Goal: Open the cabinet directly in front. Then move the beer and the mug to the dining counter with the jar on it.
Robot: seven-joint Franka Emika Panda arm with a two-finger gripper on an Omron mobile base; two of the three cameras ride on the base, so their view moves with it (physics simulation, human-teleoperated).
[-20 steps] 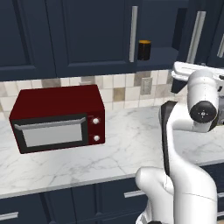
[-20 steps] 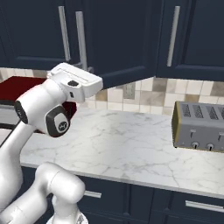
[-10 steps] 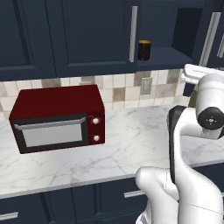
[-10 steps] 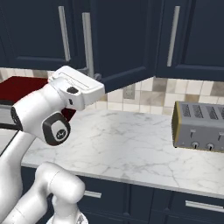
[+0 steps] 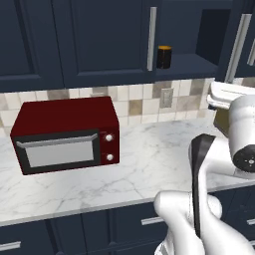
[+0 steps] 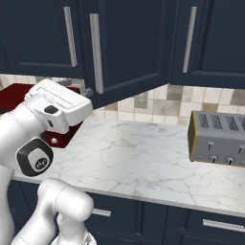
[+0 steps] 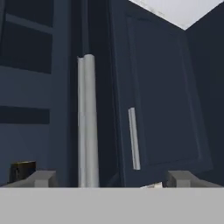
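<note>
Up by the cabinet (image 6: 129,48), the gripper (image 7: 109,178) has its two fingers (image 7: 41,178) spread wide apart. The long silver handle (image 7: 87,127) stands between them, but the fingers are let go and hold nothing. The cabinet door hangs partly open. Inside, the beer (image 5: 164,56) sits on the shelf, near its left edge; the hand view shows it at the lower left too. A red microwave (image 5: 67,133) sits at the left end of the worktop (image 5: 149,164), and a toaster (image 6: 217,139) sits toward its right end. No writing can be read.
</note>
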